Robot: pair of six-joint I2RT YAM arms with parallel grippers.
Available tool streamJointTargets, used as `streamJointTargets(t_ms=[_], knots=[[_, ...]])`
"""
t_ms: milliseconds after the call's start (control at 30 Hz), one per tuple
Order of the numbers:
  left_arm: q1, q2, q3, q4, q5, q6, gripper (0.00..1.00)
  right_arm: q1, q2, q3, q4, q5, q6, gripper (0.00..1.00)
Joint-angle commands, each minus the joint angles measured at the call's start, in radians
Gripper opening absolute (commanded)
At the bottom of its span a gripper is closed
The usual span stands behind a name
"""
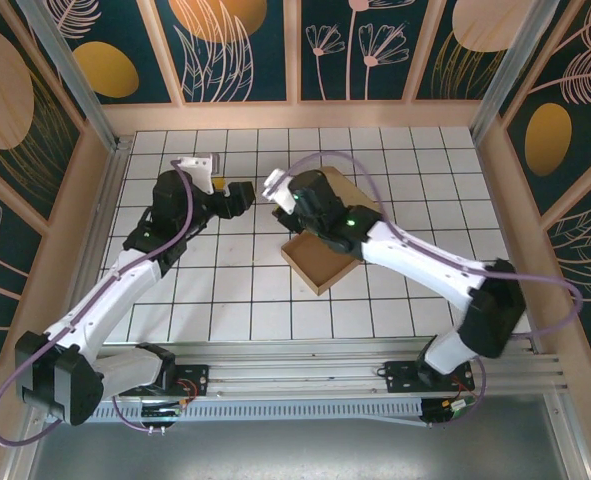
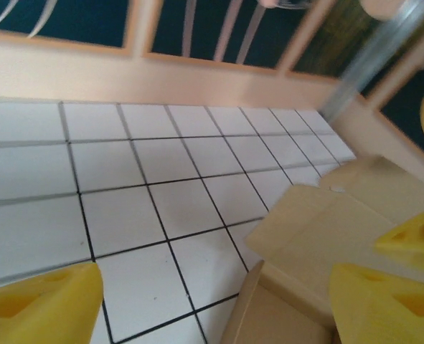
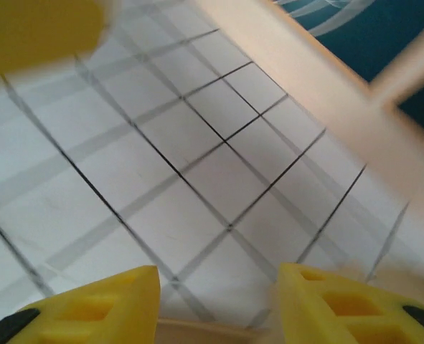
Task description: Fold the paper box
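Left claw: we see the left claw [image 1: 240, 196] with its yellow fingers [image 2: 46, 304] spread wide and tiles and part of the paper box between them; it grips nothing.
Right claw: the right claw [image 1: 275, 186] has its jaws parted, bare tiles showing in the gap in its wrist view [image 3: 217, 279]; it holds nothing. Its tips face the left claw, close but apart.
Paper box: the paper box [image 1: 317, 262] lies flat as a brown tray with raised sides, just behind the right claw and under that arm's wrist. A flap reaches away beneath the arm. From the left claw it lies ahead and to the right [image 2: 308, 229], near its right finger.
Surface: we see a table [image 1: 225, 300] of white squares ruled with dark lines.
Room: the walls [image 1: 225, 40] are dark teal panels with peach and gold leaves and flowers, framed in pale wood, with metal posts [image 1: 70, 70] at the corners.
Near edge: a metal rail [image 1: 305, 360] carries both bases; purple cables [image 1: 535, 275] loop along the arms.
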Motion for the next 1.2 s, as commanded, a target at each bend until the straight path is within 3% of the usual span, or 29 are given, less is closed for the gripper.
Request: streamJointTargets(t_ms=[0,67,167,300,400,767,933,1067,1167], knots=[[0.004,-0.023,0.065,-0.159,0.259,0.326,0.87,0.019,-0.214,-0.173,-0.149,0.009,0.877,0.48],[0.002,-0.049,0.05,-0.251,0.413,0.486,0.94,0.044,-0.376,-0.326,-0.225,0.031,1.219,0.47],[-0.01,-0.092,0.015,-0.32,0.521,0.63,0.98,0.067,-0.588,-0.567,-0.235,-0.004,1.581,0.47],[-0.024,-0.149,-0.088,-0.235,0.552,0.652,0.99,0.063,-0.619,-0.698,-0.238,-0.042,1.806,0.57],[-0.041,-0.143,-0.106,-0.211,0.541,0.637,0.99,0.03,-0.499,-0.656,-0.216,-0.027,1.763,0.64],[-0.07,-0.102,-0.117,-0.196,0.448,0.564,0.99,-0.138,-0.121,-0.591,0.065,-0.053,1.548,0.61],[-0.071,-0.112,-0.146,-0.133,0.385,0.518,0.99,-0.164,-0.022,-0.547,0.104,0.018,1.369,0.4],[-0.071,-0.098,-0.149,-0.075,0.285,0.445,0.99,-0.198,0.073,-0.489,0.208,0.105,0.985,0.23],[-0.072,-0.062,-0.134,-0.048,0.149,0.362,0.99,-0.243,0.145,-0.448,0.34,0.074,0.74,0.16]])
